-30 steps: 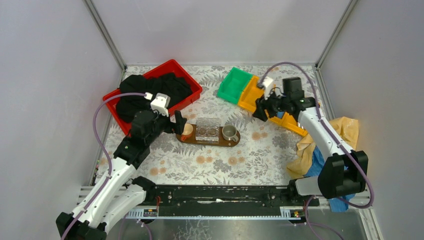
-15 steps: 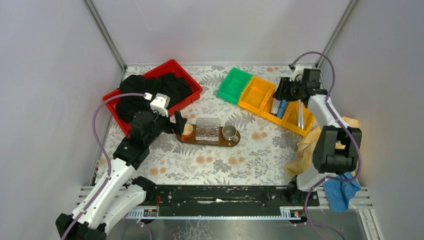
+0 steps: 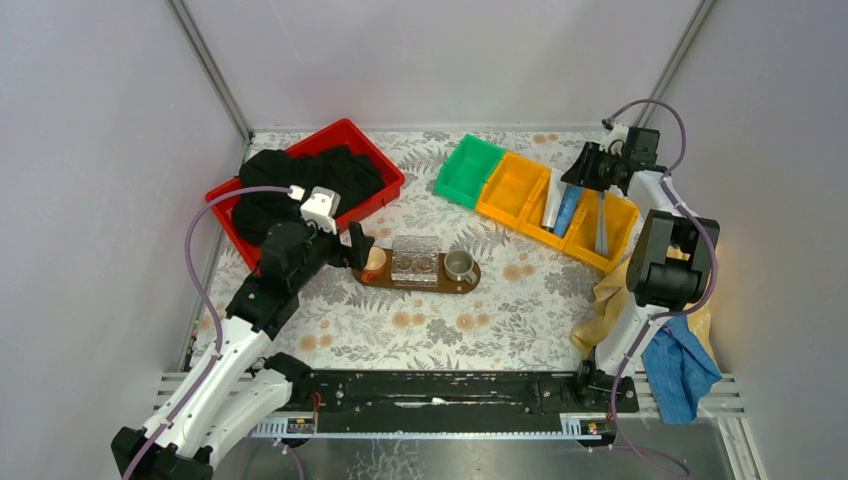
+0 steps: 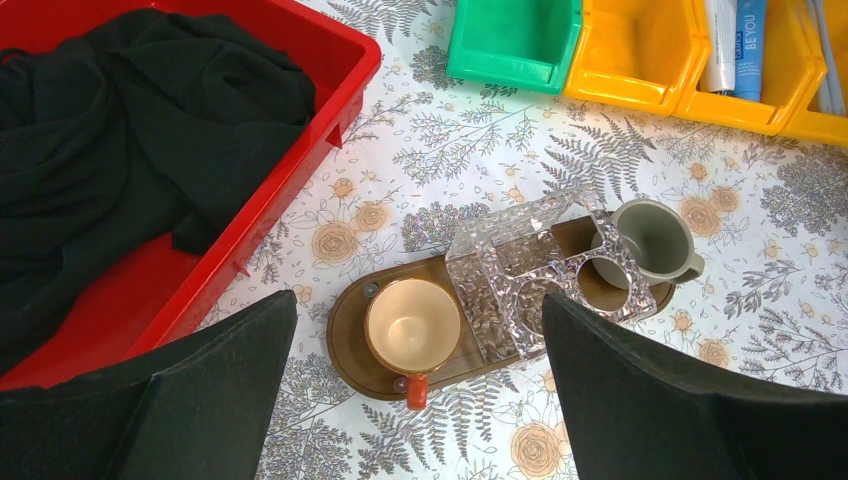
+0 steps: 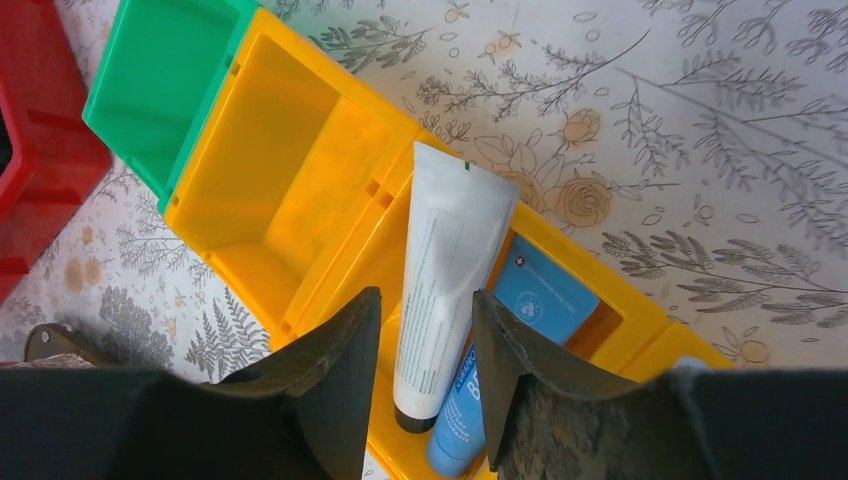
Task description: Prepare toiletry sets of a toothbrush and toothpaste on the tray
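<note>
The tray (image 3: 425,287) is lying at the middle of the floral table (image 3: 520,320) in the top view. It is carrying a peach cup (image 3: 375,259), a clear holder (image 3: 415,258) and a grey cup (image 3: 459,265) in a row. At its 2 o'clock a green bin (image 3: 470,170) and three yellow bins (image 3: 513,185) are standing in a line. The toothpaste is lying in the middle yellow bin as a whitish tube (image 3: 553,203) and a blue tube (image 3: 567,210). The toothbrush (image 3: 601,225) is lying in the end bin at their 3 o'clock. The right gripper (image 3: 582,176) is hovering over the tubes' bin. At the tray's 10 o'clock a red crate (image 3: 388,186) is holding black cloth (image 3: 300,185). The left gripper (image 3: 357,247) is hanging near the tray's 9 o'clock end.

In the left wrist view that gripper's fingers are standing wide apart and gripping nothing. The peach cup is showing in the gap below them, and the holder and grey cup are sitting at its 2 o'clock.

In the right wrist view the fingers are standing partly apart and holding nothing. The whitish tube is showing in the gap, and the blue tube is lying against it at its 4 o'clock.
</note>
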Tool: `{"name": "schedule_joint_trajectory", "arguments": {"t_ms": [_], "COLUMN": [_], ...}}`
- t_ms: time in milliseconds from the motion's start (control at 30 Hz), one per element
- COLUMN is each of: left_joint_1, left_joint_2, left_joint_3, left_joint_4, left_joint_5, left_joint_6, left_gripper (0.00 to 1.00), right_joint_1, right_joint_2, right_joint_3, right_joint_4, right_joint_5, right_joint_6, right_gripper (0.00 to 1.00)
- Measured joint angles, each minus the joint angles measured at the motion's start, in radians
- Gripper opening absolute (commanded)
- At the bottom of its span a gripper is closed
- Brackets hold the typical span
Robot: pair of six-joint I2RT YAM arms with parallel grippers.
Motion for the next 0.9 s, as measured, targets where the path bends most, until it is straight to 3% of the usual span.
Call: {"name": "schedule_joint_trajectory", "arguments": {"t_ms": [900], "left_joint_1": [0.0], "left_joint_2": [0.004], "left_joint_3": [0.0], "left_joint_4": [0.006], "left_joint_5": [0.003], "left_joint_6": [0.0], "left_gripper": [1.0], "right_joint_1": [0.001], "right_joint_2": [0.173], "right_joint_3": [0.095], "right_joint_4": [-0.021], "right_joint_5": [-0.061], "right_joint_6": [0.045], "right_gripper": [0.49]}}
